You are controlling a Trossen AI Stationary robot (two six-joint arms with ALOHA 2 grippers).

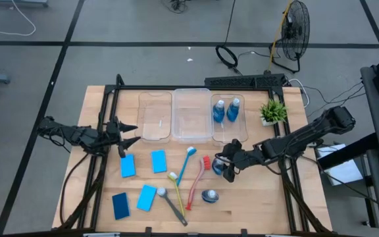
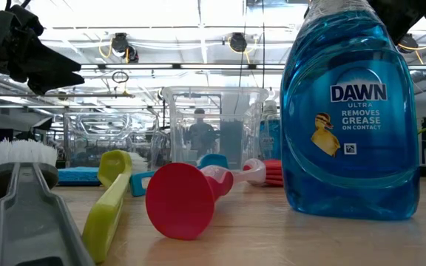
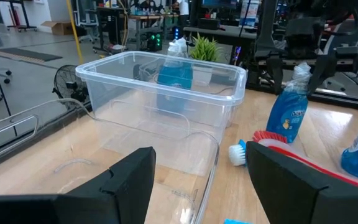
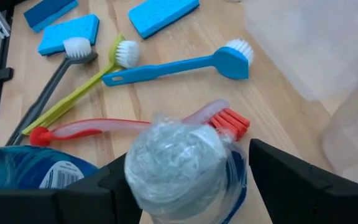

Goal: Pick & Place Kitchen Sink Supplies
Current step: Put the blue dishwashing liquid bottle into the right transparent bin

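Several blue sponges (image 1: 127, 166) lie flat at the near left. Blue (image 1: 186, 164), red (image 1: 198, 181), yellow-green (image 1: 176, 187) and grey (image 1: 171, 204) brushes lie mid-table. One bottle of blue liquid (image 1: 209, 195) stands near the front edge, and two more (image 1: 226, 110) stand in the right clear bin. My right gripper (image 4: 179, 180) is open, its fingers on either side of the clear-wrapped top of another upright bottle (image 4: 173, 165) without plainly touching it. My left gripper (image 3: 204, 186) hovers open at the table's left (image 1: 127, 135), holding nothing.
At the far side, in a row, are two open clear bins (image 1: 191, 115) and the bin with the bottles (image 1: 227, 128). A small green potted plant (image 1: 273, 112) stands at the far right. Bare wood shows at the near right.
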